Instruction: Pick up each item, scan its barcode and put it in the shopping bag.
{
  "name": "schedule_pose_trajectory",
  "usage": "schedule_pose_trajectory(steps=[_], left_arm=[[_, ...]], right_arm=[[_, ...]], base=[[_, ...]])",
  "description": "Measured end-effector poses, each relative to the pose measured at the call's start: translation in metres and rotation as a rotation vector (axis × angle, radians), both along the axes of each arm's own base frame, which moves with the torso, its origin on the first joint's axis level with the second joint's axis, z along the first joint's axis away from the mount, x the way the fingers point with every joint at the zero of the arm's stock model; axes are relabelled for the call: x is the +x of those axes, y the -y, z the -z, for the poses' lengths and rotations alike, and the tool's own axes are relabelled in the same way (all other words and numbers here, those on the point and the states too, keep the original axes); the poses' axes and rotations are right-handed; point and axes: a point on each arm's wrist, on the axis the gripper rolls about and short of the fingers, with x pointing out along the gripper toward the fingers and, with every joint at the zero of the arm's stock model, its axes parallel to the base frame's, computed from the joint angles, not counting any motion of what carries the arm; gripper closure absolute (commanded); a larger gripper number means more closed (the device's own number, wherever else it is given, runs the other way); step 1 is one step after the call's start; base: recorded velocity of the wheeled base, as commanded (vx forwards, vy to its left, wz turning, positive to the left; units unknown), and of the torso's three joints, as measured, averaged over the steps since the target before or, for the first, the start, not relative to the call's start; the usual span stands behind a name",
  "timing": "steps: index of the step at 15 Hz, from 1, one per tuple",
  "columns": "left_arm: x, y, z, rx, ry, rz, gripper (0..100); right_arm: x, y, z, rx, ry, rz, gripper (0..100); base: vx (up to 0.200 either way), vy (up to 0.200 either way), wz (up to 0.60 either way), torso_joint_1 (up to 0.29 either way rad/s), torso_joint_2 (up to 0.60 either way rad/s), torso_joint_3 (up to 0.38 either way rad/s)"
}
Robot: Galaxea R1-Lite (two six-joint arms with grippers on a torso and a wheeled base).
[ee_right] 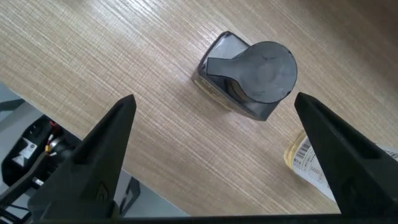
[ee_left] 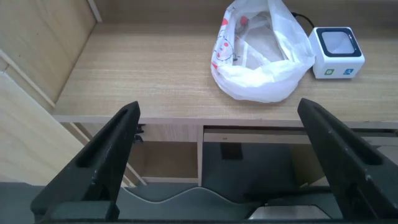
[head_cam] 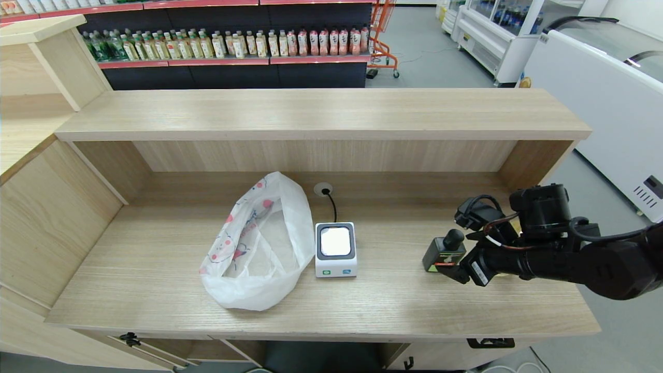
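The bottle [ee_right: 249,78] stands upright on the counter [head_cam: 155,280], dark cap upward, which leaves its sides free for a grasp from above. The right gripper [ee_right: 214,101] hangs over it with jaws spread wider than the bottle, holding nothing and apparently touching nothing. A second item [ee_right: 306,158] with a barcode label lies near one finger. The scanner [head_cam: 335,248] sits beyond the bottle, window up for reading. The bag [head_cam: 259,243] lies past it, mouth open. The left gripper [ee_left: 219,107] is held above counter height, wide open and empty.
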Motion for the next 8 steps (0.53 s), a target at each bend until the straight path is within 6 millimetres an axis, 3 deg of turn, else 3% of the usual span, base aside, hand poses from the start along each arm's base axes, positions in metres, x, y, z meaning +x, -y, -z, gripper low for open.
schedule_pose_trajectory(steps=[8], left_arm=[[0.000,0.000,0.000,0.000,0.000,0.000,0]], right_arm=[[0.019,0.000,0.003,-0.016,0.018,0.000,0]], base=[[0.000,0.000,0.00,0.000,0.00,0.000]])
